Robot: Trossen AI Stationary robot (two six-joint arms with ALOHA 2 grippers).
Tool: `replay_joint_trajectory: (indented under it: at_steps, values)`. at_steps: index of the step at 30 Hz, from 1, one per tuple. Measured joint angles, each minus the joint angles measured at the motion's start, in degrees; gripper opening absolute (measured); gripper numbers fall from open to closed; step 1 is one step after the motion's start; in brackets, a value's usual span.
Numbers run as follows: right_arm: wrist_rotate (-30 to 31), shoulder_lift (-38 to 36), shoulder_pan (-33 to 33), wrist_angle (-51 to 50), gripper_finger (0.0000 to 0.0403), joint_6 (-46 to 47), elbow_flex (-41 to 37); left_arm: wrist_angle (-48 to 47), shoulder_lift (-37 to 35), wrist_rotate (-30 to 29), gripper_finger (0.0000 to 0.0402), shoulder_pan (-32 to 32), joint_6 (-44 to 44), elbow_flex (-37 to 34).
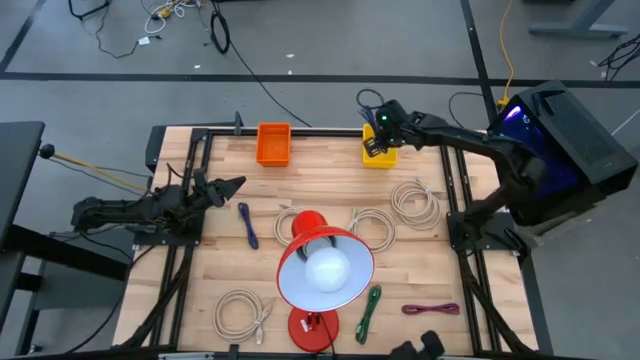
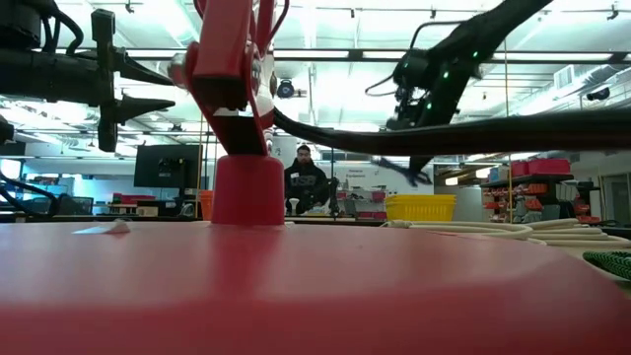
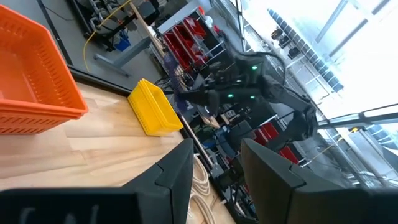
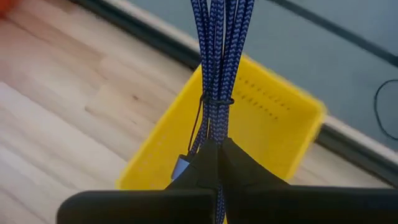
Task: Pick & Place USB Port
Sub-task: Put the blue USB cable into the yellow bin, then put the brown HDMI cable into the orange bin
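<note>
My right gripper [image 1: 379,130] hovers over the yellow bin [image 1: 380,156] at the table's far edge, shut on a bundle of blue braided cable [image 4: 217,56]. The same cable shows as a dark strand [image 2: 402,171] under the gripper in the low view, above the yellow bin [image 2: 424,207]. My left gripper [image 1: 226,186] waits open near the table's left edge, holding nothing [image 3: 217,180]. A second blue cable [image 1: 247,224] lies flat on the table between the left gripper and the red lamp. My right gripper pinches the blue cable bundle between its two fingers [image 4: 239,163], several strands together, just behind the thin tie [image 4: 214,99] that binds them. A silver plug [image 4: 183,165] sits beside the fingers. The fingers point down, and the bundle hangs clear over the yellow bin [image 4: 273,124].
An orange bin [image 1: 273,143] stands at the far edge, left of the yellow one. A red desk lamp [image 1: 322,270] fills the table's middle and near side. White cable coils [image 1: 415,200] [image 1: 372,226] [image 1: 243,312], a green cable [image 1: 369,310] and a purple cable [image 1: 430,309] lie around it.
</note>
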Motion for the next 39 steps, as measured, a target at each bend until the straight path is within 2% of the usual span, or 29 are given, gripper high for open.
replay_joint_trajectory:
  at_steps: [6, 11, 14, 31, 36, 39]
  values:
    - [-0.8, 3.3, -1.6, -0.4, 0.0000, -0.3, 0.0, -0.4, 0.0, 0.0, 0.0142, 0.0, -0.3, 0.0]
    - [-0.4, 3.4, -3.0, -1.2, 0.0000, -0.7, 0.0, -0.5, 0.0, 0.0, 0.0142, 0.0, -0.1, 0.0]
    - [-2.3, 3.4, -4.3, -1.3, 0.0003, -0.8, 0.0, -1.1, 0.0, 0.0, 0.0142, 0.0, -0.1, 0.0]
    - [-3.0, 3.4, -5.0, -2.6, 0.0119, -2.2, 0.0, -1.5, 0.0, 0.0, 0.0142, 0.0, -0.1, 0.0]
    - [-14.0, 1.2, -4.0, -1.2, 0.0144, -1.8, 0.0, -1.6, 0.0, 0.0, 0.0142, 0.0, -0.1, 0.0]
    - [-18.0, -2.1, -1.3, -1.0, 0.0155, -1.8, 0.0, -1.6, 0.0, 0.0, 0.0142, 0.0, -0.1, 0.0]
